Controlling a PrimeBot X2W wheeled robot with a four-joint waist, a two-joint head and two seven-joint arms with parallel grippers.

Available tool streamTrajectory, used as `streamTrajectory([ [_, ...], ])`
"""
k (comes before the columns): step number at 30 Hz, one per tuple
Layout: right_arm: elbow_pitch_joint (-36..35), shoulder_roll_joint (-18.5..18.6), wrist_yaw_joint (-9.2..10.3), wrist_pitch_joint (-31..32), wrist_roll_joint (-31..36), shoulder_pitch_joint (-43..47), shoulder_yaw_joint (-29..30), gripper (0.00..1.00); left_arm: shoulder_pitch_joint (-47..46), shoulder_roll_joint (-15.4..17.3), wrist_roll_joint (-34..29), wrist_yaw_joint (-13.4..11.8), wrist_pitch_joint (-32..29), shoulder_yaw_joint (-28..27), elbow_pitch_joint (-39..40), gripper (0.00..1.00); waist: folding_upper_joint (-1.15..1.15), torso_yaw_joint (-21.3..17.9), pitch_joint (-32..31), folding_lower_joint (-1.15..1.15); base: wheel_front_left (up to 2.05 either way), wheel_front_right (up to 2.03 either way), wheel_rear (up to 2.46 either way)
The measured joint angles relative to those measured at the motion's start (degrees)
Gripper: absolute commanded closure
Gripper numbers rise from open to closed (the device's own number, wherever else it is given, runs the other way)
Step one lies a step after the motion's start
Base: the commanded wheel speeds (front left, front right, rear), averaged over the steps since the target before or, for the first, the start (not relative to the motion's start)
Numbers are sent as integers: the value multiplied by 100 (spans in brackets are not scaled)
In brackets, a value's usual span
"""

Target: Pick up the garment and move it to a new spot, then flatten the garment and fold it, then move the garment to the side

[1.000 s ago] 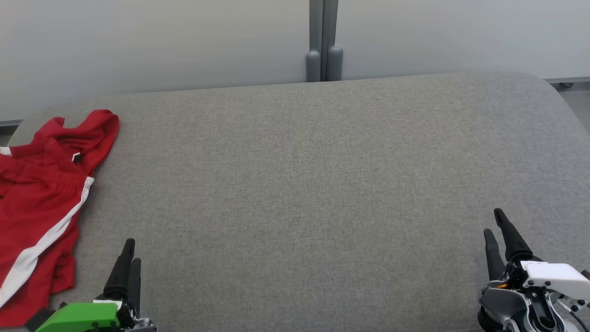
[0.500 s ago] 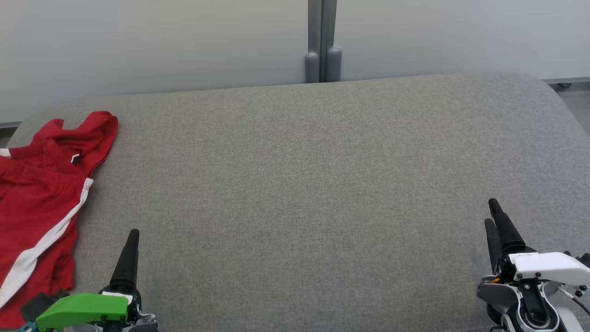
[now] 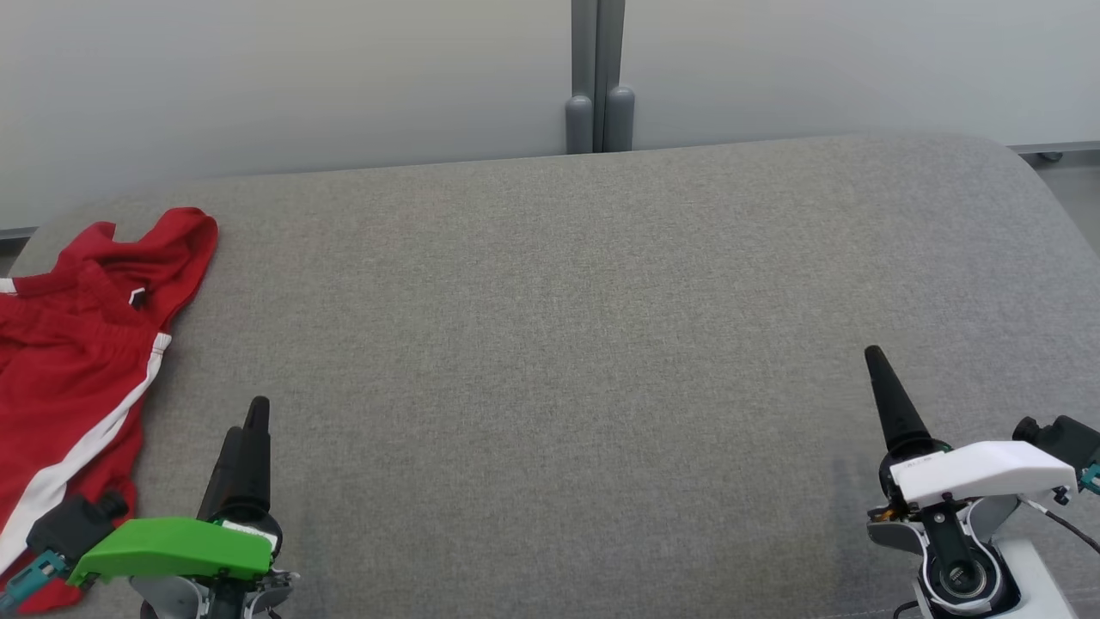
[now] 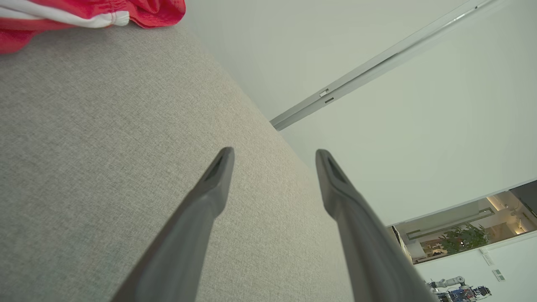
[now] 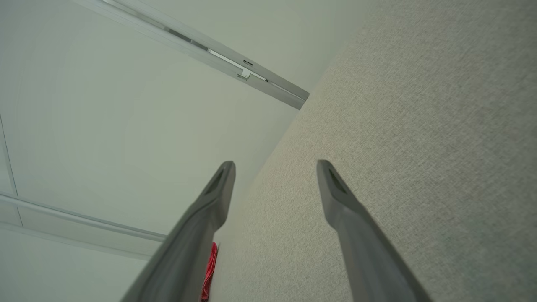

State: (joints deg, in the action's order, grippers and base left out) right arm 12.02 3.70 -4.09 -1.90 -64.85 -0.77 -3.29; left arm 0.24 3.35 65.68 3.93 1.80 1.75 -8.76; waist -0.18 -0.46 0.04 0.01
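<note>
Two grippers hang over a grey fabric surface (image 3: 567, 327), both with jaws spread wide and nothing between them. The left gripper (image 3: 245, 419), capped by a green wrist cover (image 3: 176, 546), points its dark fingers (image 4: 209, 197) away from the robot. In the left wrist view the gap between them frames bare grey cloth and pale wall (image 3: 258, 77). The red garment (image 3: 77, 370), crumpled and trimmed with a white stripe (image 3: 94, 438), lies just off the outer, left side of those jaws. Its far end reaches beyond the fingertips toward the surface's back edge, and the tips stand apart from the cloth. In the left wrist view the garment shows at the top left corner, ahead of the jaws and off to one side. The right gripper (image 5: 275, 164), under a white wrist cover (image 3: 980, 468), is likewise released and empty. The garment lies well apart from its jaws, across the width of the surface; in the right wrist view a sliver of red peeks past one finger. Ahead of both pairs of jaws, and between them, a grey post (image 3: 599, 77) rises against the wall.
</note>
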Motion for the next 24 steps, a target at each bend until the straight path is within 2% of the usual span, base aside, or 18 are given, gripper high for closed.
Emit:
streamTrajectory([
  [24,-222,11,337,-375,2029,1,-631,0,236,58,-2208,-402,390,331,457,0,0,-37,16,0,0,0,0],
])
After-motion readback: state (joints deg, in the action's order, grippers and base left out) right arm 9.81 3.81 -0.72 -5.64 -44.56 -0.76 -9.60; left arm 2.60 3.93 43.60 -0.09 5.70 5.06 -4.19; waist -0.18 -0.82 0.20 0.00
